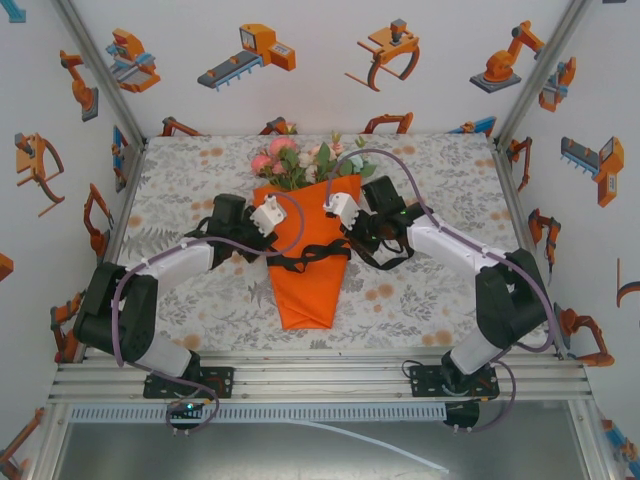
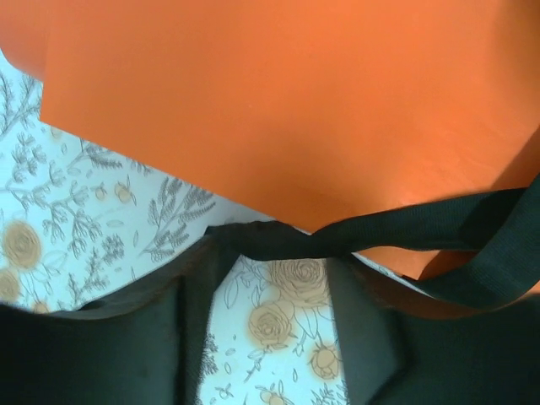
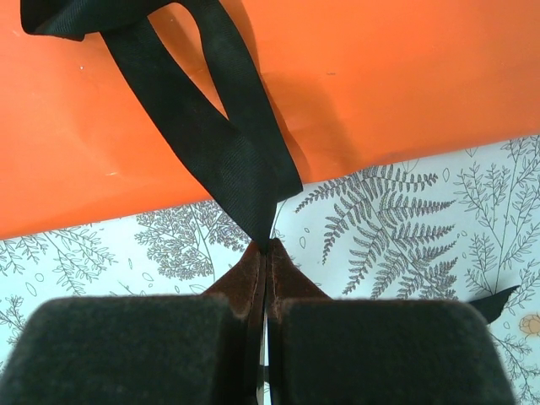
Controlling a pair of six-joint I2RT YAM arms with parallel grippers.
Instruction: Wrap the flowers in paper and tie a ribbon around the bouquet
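At the near edge, the two arms rise from their bases and reach inward over the worktop [image 1: 200, 300], which is covered by a cloth printed with ferns and roses. Between them the bouquet [image 1: 303, 235] lies flat, its folded narrow end pointing toward the arm bases. The orange paper [image 1: 305, 290] forms a cone that widens toward the far side.

About halfway up the cone, the black ribbon [image 1: 308, 258] crosses the paper from edge to edge, with a loose loop near the middle.

The left gripper [image 1: 263, 258] sits at the cone's left edge. In its wrist view its fingers [image 2: 101, 354] stand spread, with patterned cloth visible between them. The ribbon runs across their tips and away to the right along the paper's edge. I cannot tell whether it touches the pads.

The right gripper [image 1: 352, 250] sits at the cone's right edge. Its wrist view shows its fingers [image 3: 135, 354] pressed together, pinching the ribbon, which climbs from the pinch onto the paper and splits into a loop.

Beyond the cone's open mouth, the flowers [image 1: 295, 160] fan out in pink and cream blooms with green leaves, toward the far side of the worktop.
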